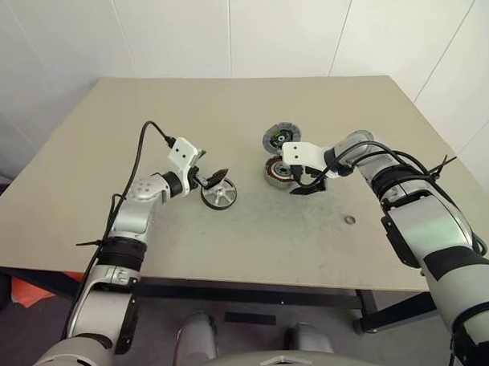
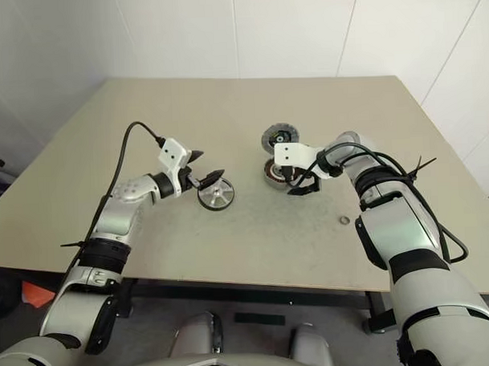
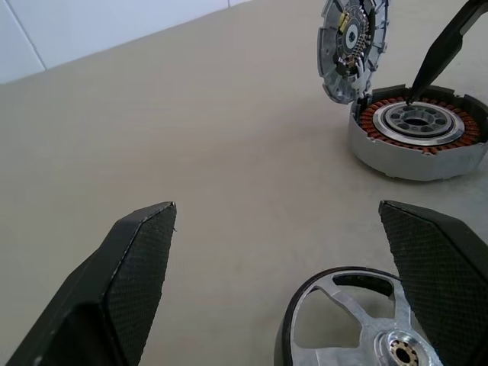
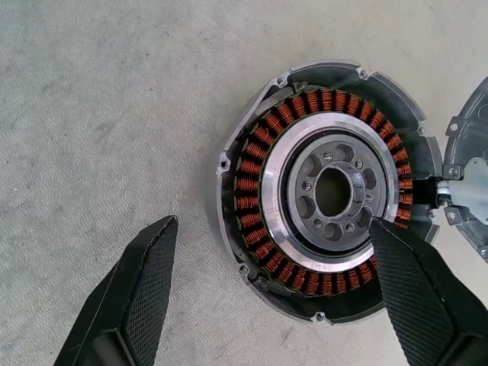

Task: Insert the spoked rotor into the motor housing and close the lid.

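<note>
Neither step was complete. The spoked rotor [image 3: 358,328] lay on the table between the left gripper's [image 1: 214,178] spread, empty fingers, not yet grasped. The right gripper [image 4: 282,290] hung open over the motor housing [image 4: 324,187], one finger inside. The lid [image 3: 352,46] stood raised at its far side.

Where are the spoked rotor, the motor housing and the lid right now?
spoked rotor [image 1: 219,195]: left eye view, on its hub.
motor housing [image 4: 252,204]: right wrist view, on the copper windings.
lid [image 3: 352,40]: left wrist view, on its inner face, standing tilted open by the housing.
</note>
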Controlling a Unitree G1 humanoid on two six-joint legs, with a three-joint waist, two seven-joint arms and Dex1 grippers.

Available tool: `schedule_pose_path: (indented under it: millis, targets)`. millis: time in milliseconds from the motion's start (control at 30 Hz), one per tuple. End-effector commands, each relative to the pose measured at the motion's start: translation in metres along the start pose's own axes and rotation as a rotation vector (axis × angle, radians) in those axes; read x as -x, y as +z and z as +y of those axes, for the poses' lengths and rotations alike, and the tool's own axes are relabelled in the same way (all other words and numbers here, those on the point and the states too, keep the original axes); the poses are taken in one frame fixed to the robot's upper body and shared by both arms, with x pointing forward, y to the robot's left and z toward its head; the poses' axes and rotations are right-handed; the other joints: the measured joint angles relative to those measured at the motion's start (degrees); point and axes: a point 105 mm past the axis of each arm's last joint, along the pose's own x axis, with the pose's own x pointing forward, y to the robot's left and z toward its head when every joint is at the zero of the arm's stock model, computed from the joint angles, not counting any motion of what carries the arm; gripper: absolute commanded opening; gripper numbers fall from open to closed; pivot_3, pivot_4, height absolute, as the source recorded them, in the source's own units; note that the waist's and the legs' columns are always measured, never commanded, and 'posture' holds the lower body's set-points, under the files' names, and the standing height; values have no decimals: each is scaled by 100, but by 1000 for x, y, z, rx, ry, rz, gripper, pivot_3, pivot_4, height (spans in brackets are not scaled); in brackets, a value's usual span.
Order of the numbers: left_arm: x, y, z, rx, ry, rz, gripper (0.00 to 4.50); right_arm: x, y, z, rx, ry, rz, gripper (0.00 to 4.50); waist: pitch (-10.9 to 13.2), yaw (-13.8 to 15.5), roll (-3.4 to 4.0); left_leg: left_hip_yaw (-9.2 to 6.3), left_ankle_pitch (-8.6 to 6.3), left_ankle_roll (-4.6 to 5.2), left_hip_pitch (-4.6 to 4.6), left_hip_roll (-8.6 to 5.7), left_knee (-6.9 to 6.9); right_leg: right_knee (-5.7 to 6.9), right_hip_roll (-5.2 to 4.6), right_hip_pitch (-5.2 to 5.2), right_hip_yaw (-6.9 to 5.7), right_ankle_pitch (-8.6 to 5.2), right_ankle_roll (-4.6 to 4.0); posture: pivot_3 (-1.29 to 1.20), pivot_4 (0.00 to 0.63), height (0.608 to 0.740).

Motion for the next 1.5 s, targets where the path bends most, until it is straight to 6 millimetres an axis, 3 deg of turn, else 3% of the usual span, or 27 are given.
schedule_pose_path:
  millis: [33, 433, 1000, 1333, 1500]
  targets:
    - [3, 10, 8, -28, 29, -30, 4500, 7, 12, -13, 41, -33, -8, 4490, 0, 0, 0, 0, 0, 0, 0, 0, 0, 0, 0, 0, 0, 0, 0, 0, 0, 740]
    - [5, -1, 10, -1, 53, -6, 4500, -9, 13, 4, 60, 43, -17, 4490, 0, -3, 0, 0, 0, 0, 0, 4, 0, 0, 2, -1, 0, 0, 0, 0, 0, 740]
    - [0, -4, 4, 3, 28, 5, 4500, -10, 17, 13, 113, 88, -56, 4490, 0, -2, 0, 0, -1, 1, 0, 7, 0, -1, 5, -1, -1, 0, -1, 0, 0, 740]
    - [1, -6, 3, 3, 25, 12, 4500, -7, 17, 14, 116, 77, -77, 4490, 0, 5, 0, 0, -1, 1, -1, 5, 0, -1, 3, -1, -2, 0, -1, 0, 0, 740]
    - [0, -8, 1, 2, 15, 17, 4500, -3, 27, -4, 86, -33, -119, 4490, 0, 1, 0, 0, -1, 1, -2, 5, 0, -1, 3, -1, -1, 0, -1, 0, 0, 740]
